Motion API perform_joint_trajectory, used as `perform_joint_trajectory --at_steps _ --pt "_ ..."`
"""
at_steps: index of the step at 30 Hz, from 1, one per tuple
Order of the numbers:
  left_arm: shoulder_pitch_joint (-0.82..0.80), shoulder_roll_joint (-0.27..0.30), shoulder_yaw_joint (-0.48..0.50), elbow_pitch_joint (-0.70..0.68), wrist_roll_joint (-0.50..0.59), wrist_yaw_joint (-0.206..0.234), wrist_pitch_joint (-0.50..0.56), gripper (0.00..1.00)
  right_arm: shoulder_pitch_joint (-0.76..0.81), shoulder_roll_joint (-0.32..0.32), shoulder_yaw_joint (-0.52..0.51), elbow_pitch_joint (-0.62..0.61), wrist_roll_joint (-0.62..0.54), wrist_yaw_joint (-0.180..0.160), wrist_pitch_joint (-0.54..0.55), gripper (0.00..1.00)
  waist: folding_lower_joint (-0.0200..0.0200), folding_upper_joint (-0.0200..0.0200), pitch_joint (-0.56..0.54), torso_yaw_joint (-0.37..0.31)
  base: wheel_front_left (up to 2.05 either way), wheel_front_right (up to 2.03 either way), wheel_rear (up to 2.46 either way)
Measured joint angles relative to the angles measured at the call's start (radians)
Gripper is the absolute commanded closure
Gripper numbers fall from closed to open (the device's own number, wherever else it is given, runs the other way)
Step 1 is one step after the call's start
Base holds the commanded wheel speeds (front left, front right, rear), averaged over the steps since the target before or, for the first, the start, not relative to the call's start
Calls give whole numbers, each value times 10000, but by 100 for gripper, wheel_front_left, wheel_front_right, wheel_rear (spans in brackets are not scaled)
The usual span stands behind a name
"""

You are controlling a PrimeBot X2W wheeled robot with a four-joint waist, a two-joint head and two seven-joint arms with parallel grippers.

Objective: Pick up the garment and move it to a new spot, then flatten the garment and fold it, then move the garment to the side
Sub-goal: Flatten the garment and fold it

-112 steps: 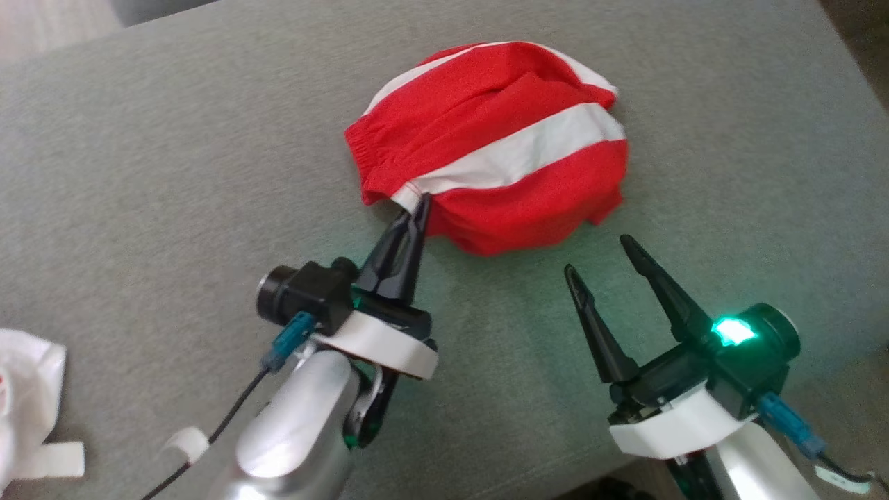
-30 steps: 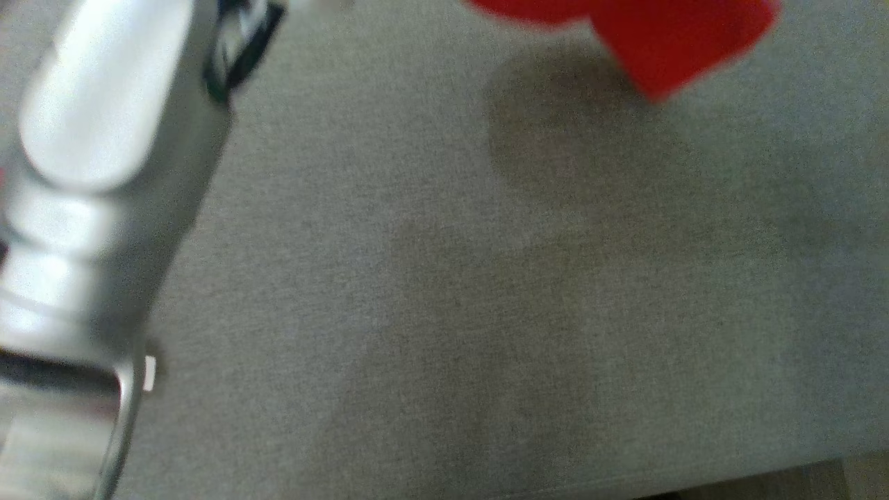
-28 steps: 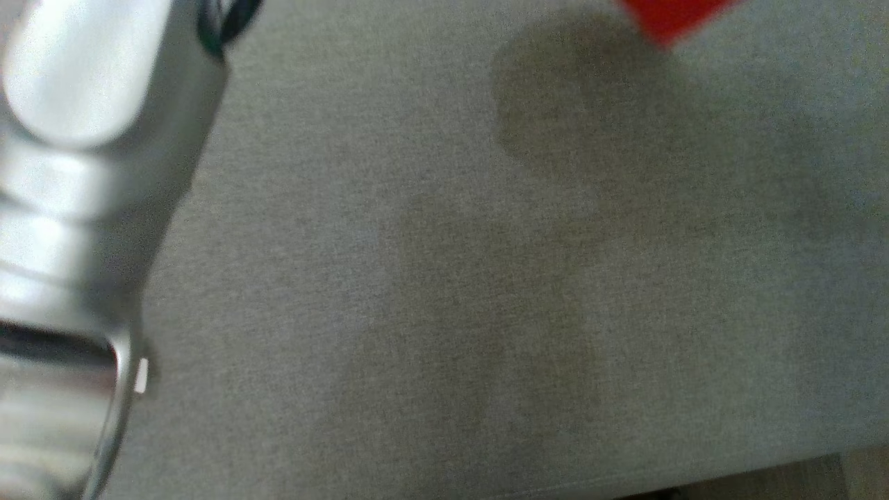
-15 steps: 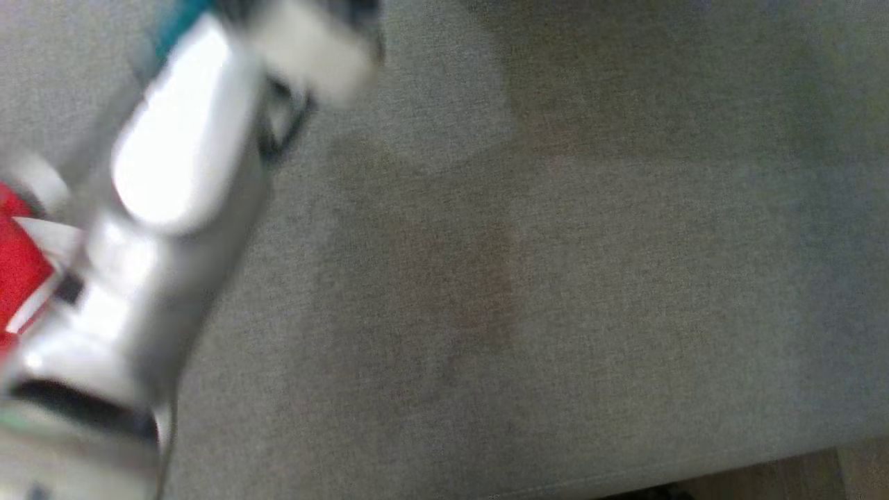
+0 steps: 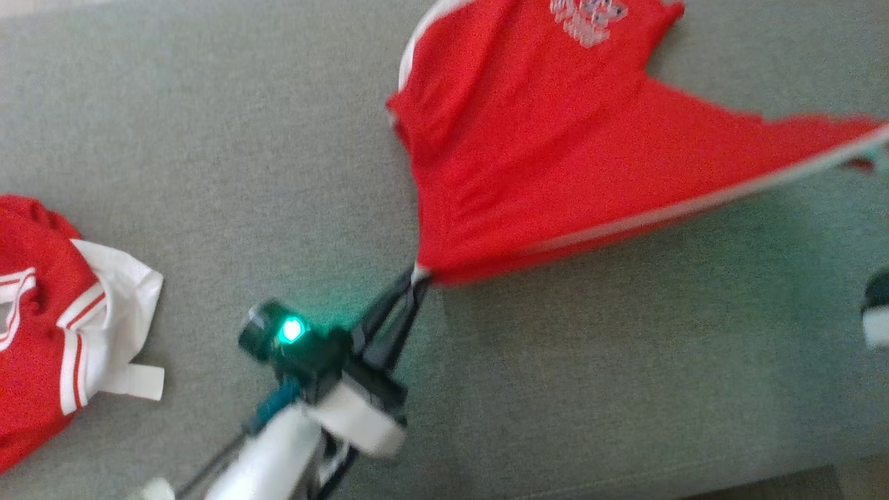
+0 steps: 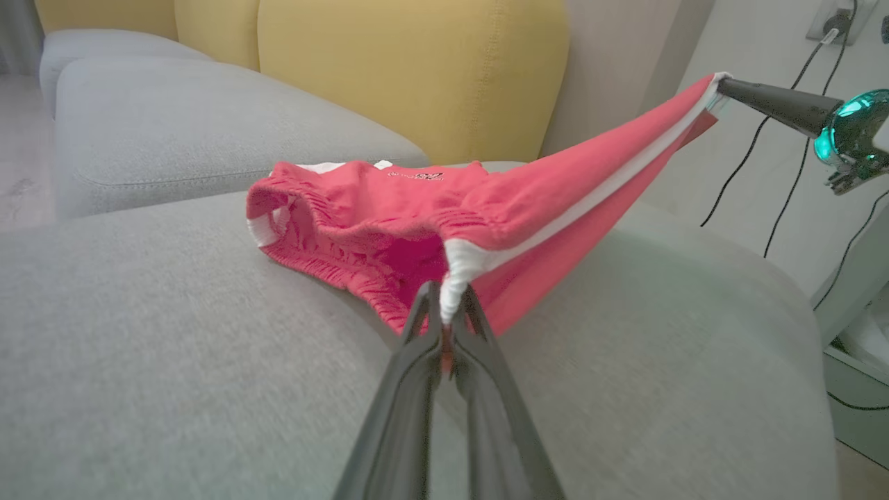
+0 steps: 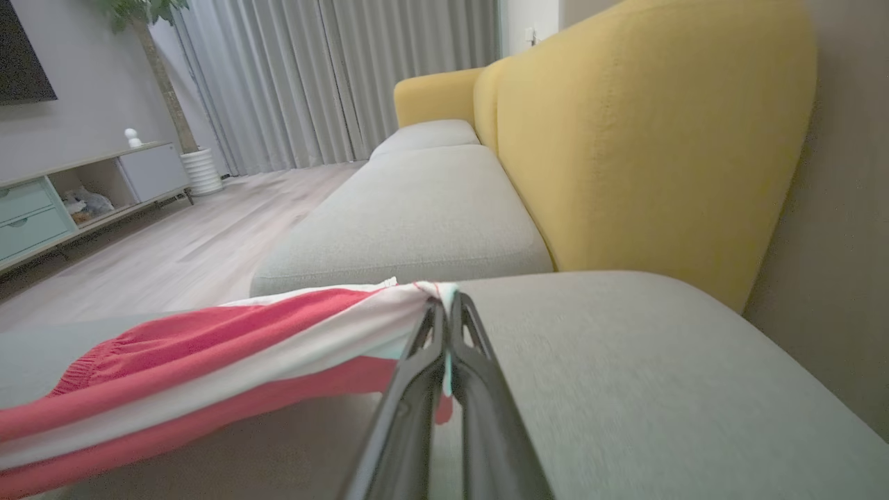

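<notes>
At the far left of the head view a second garment [image 5: 42, 326], red and white, lies crumpled on the grey sofa seat [image 5: 229, 139], well apart from the work. Between it and the left hand [image 5: 417, 279] the seat is bare. There is more free grey surface below the stretched cloth, down to the front edge of the seat at the lower right, where a thin strip of floor [image 5: 799, 486] begins. Behind the seat stands a yellow backrest [image 6: 417, 69].

The left hand has its two fingers pressed together on a white-hemmed corner of the garment [image 5: 542, 153]. The right hand [image 7: 444, 309], at the right border, is also clamped on the garment, on the end of its white stripe [image 5: 694, 201].

The garment is red, with a gathered waistband [image 6: 326, 236] and a small pale print [image 5: 587, 17]. It is pulled tight between the two hands. The edge toward the right hand is lifted off the seat, while the far part rests on the seat, in the middle and right area. Its outline is a little blurred.
</notes>
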Motion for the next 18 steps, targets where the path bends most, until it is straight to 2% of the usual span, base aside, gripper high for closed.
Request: perform_joint_trajectory --at_steps 5,6,11,18 --pt "1516 94 -4 -686 291 182 2 100 2322 786 -1248 -1043 -94 0 10 100 0 0 -534 -77 0 0 0" --pt "1516 94 -4 -686 291 182 2 100 2322 786 -1248 -1043 -94 0 10 100 0 0 -534 -77 0 0 0" --pt "2590 343 -40 -1231 293 362 4 100 4233 1057 -2006 -2316 -328 2 261 100 1 0 -745 -21 0 0 0" --pt "2173 209 -56 -1586 94 355 146 100 4173 1440 -2834 -3080 -794 2 1012 100 2 0 -535 400 0 0 0"
